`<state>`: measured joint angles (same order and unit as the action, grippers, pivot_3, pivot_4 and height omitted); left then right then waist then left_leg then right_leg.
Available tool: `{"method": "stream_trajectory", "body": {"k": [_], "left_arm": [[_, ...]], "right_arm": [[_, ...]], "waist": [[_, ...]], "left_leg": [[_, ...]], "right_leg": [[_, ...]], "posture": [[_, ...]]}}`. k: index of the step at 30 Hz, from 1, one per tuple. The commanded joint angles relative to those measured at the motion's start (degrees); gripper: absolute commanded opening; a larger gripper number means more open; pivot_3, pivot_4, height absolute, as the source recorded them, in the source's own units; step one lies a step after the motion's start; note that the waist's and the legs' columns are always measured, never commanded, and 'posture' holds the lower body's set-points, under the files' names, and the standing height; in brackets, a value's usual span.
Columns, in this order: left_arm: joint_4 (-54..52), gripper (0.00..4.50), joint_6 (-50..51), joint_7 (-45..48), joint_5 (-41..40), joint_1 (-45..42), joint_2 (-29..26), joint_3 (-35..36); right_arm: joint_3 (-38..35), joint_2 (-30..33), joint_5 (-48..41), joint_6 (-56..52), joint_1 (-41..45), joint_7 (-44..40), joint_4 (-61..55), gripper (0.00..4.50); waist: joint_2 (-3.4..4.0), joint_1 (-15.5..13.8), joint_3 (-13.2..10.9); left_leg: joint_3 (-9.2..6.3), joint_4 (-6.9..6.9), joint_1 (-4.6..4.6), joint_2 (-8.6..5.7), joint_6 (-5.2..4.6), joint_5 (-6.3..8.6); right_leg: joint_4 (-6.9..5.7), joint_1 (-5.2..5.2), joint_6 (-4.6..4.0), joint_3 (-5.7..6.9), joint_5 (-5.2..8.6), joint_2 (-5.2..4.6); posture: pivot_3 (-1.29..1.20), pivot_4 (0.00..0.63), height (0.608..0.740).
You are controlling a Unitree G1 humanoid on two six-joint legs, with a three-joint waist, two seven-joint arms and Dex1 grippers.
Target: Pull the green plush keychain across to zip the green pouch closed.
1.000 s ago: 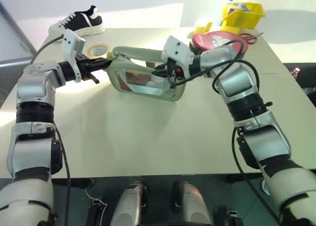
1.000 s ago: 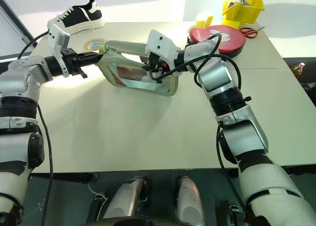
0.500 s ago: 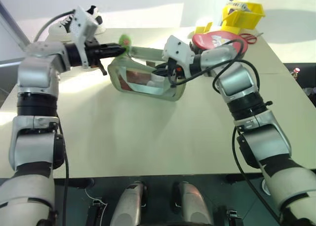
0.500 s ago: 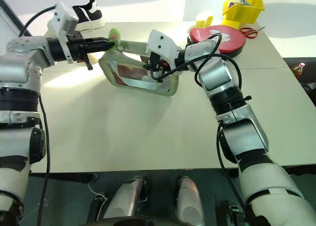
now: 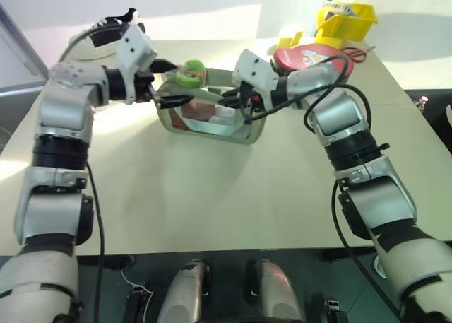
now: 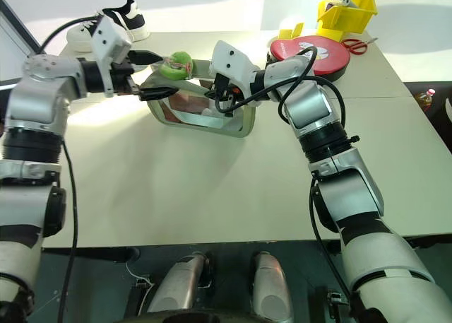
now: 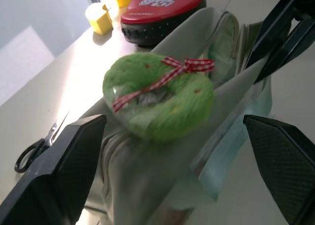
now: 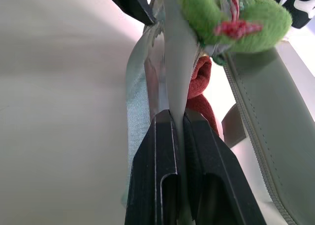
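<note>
My left jaws point(image 6: 157, 73) have just spread, releasing the keychain point(image 6: 176, 63) partway along the pouch point(image 6: 212, 121); right jaws point(image 8: 176, 136) pinch its edge.

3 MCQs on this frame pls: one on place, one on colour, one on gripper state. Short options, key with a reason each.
1. Where does the fuzzy green plush keychain lie?
A. on the bare table
B. on top of the sage-green clear-sided pouch
C. inside the yellow bin

2. What colour is the ribbon tied on the keychain?
A. red and white check
B. plain blue
C. black

3. How do the two grippers stand?
A. both open
B. left gripper shut, right open
C. left open, right gripper shut on the pouch

Key: 1 B, the plush rests on the pouch's top panel in the head views. 2 A, the left wrist view shows a red and white gingham bow across it. 3 C, the left fingers stand wide on either side of the plush, while the right fingers pinch the pouch's fabric edge.
</note>
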<state>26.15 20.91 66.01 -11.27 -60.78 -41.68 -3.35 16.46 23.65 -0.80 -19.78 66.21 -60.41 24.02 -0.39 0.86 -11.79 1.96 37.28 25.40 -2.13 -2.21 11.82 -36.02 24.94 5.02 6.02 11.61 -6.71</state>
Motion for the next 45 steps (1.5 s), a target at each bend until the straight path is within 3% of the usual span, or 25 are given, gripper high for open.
{"method": "stream_trajectory", "body": {"k": [1, 4, 12, 15, 22, 31, 35, 39, 45], "left_arm": [[0.05, 4.46, -1.2, 2.65, 0.1, -1.65, -4.53, 2.09], [3.41, 4.46, -5.36, 0.87, 2.37, 0.46, -5.71, 1.63], [7.17, 4.46, -9.13, -3.28, 3.46, 3.16, 0.73, 0.75], [7.99, 3.62, -9.18, -4.48, 3.31, 2.52, 1.7, 1.6], [5.14, 0.07, -7.77, -1.96, 1.68, 2.94, 0.62, 2.29], [-2.19, 0.03, -2.86, -1.07, 1.02, 6.67, -0.21, 2.3], [-3.15, 0.0, -3.2, -1.91, 1.51, 7.76, -0.12, 2.08], [-2.75, 0.0, -3.68, -2.33, 1.75, 8.02, -0.42, 2.16], [-3.33, 0.0, -3.31, -2.3, 1.51, 7.99, -0.76, 2.25]], "right_arm": [[-2.0, 0.83, -0.36, 0.14, 1.66, 0.31, -1.61, 0.0], [-1.84, 1.02, -0.29, 0.06, 1.73, 0.1, -1.77, 0.0], [-1.51, 0.87, -0.51, -0.84, 1.79, -0.37, -3.19, 0.0], [-1.47, 0.88, -0.4, -0.92, 1.73, -0.35, -3.24, 0.0], [-1.69, 1.36, -0.22, -1.07, 1.32, 0.03, -3.34, 0.0], [-2.46, 1.39, -0.55, -1.19, 2.08, 0.69, -2.68, 0.0], [-2.32, 1.6, -0.51, -0.55, 2.63, -0.08, -2.62, 1.39], [-3.54, 1.26, -1.06, -0.76, 6.75, -0.1, -1.37, 3.37], [-4.74, -2.81, -4.97, -5.18, 9.93, -0.1, -4.96, 3.37]], "waist": [[0.0, 0.02, 0.0], [0.0, -0.26, 0.0], [-0.01, -0.12, 0.0], [-0.01, -0.07, 0.0], [-0.01, -0.13, 0.0], [0.0, -0.06, 0.0], [0.0, -0.12, 0.0], [0.0, -0.06, 0.0], [-0.03, -0.05, 0.02]], "left_leg": [[0.0, -0.01, 0.0, 0.0, 0.0, 0.0], [0.0, 0.0, 0.0, 0.0, 0.0, 0.0], [-0.01, 0.03, 0.01, -0.01, 0.0, 0.0], [0.01, 0.02, 0.02, -0.01, -0.01, 0.0], [0.01, 0.02, 0.01, -0.01, -0.01, 0.0], [0.0, 0.01, 0.02, 0.0, -0.01, 0.0], [0.0, 0.02, 0.02, 0.0, -0.01, 0.0], [0.0, 0.02, 0.02, 0.0, 0.0, 0.0], [0.0, -0.01, 0.01, 0.0, 0.0, 0.0]], "right_leg": [[0.0, 0.0, 0.0, 0.0, 0.0, 0.0], [0.01, -0.01, 0.0, 0.0, 0.0, 0.0], [0.0, -0.03, 0.0, 0.0, 0.0, -0.02], [-0.01, -0.01, 0.0, 0.0, 0.0, -0.01], [-0.01, -0.01, 0.0, 0.0, 0.0, -0.01], [-0.01, 0.01, 0.0, -0.01, 0.0, -0.01], [-0.01, 0.0, 0.0, -0.02, 0.0, -0.01], [-0.02, 0.0, 0.0, -0.02, 0.0, -0.01], [-0.02, 0.02, -0.01, -0.02, 0.0, -0.01]], "posture": [[0.0, 0.15, 0.74], [0.0, 0.15, 0.74], [0.0, 0.15, 0.74], [0.0, 0.15, 0.74], [0.0, 0.15, 0.74], [0.0, 0.15, 0.74], [0.0, 0.15, 0.74], [0.0, 0.15, 0.74], [0.0, 0.15, 0.74]]}}
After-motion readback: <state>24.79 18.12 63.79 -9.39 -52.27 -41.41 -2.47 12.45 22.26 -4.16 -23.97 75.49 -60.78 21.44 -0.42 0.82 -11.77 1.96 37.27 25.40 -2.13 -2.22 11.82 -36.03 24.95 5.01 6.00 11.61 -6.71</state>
